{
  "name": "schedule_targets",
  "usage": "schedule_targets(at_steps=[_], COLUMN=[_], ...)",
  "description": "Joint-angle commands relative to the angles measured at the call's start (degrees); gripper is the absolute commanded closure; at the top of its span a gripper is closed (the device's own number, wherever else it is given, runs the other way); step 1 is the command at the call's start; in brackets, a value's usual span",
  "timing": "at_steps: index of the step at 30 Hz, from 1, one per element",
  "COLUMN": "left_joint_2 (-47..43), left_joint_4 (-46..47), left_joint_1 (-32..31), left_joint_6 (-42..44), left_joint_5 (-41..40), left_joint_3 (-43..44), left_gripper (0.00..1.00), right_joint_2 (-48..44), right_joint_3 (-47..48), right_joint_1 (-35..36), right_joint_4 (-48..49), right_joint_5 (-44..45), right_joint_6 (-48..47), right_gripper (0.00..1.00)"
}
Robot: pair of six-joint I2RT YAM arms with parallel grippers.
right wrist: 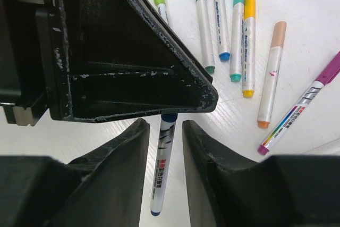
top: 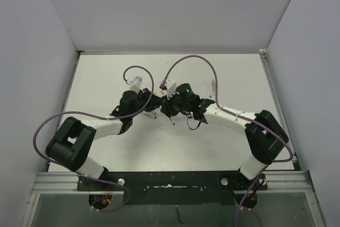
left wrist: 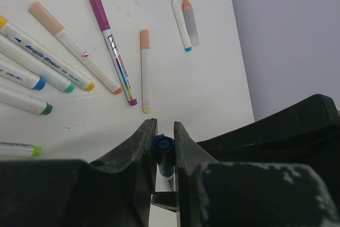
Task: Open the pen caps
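Cap (left wrist: 163,144), blue, sits clenched in left hand (left wrist: 164,130); right hand (right wrist: 163,125) released, straddling the pen barrel (right wrist: 161,174).

You have a white counter (top: 101,73) boxed in by plain grey walls (top: 32,51) on three sides, with a metal rail (top: 58,184) along its near edge. White pen barrels (left wrist: 87,62) lie flat side by side, well inside its edges.
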Motion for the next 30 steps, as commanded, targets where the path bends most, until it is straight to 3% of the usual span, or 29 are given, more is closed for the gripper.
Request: schedule_targets(at_steps=[1, 3, 7, 14, 25, 30], left_joint_2=[-3.0, -3.4, -4.3, -7.2, -9.1, -7.8], left_joint_4=[3.4, 3.3, 2.8, 0.6, -4.6, -5.0], left_joint_1=[-0.3, -0.3, -0.3, 1.0, 15.4, 18.9], left_joint_6=[-0.2, -0.2, -0.2, 0.2, 0.5, 0.0], left_joint_5=[-0.7, -0.9, -1.7, -6.1, -5.9, -4.2], left_joint_3=[0.9, 0.9, 0.9, 1.0, 6.3, 7.9], left_gripper=[1.0, 1.0, 1.0, 1.0, 1.0, 1.0], right_joint_2=[0.3, 0.4, 0.4, -0.9, -6.2, -8.3], right_joint_3=[2.3, 2.2, 2.0, -0.2, -8.0, -8.1], right_joint_1=[0.3, 0.3, 0.3, 0.3, 0.2, -0.7], right_joint_4=[3.3, 3.5, 3.7, 3.2, 1.6, -0.3], right_joint_5=[0.0, 0.0, 0.2, 0.3, 1.4, 1.9], right_joint_6=[-0.1, 0.0, 0.2, 0.6, 1.3, 0.6], right_gripper=[0.7, 0.75, 0.99, 1.0, 1.0, 1.0])
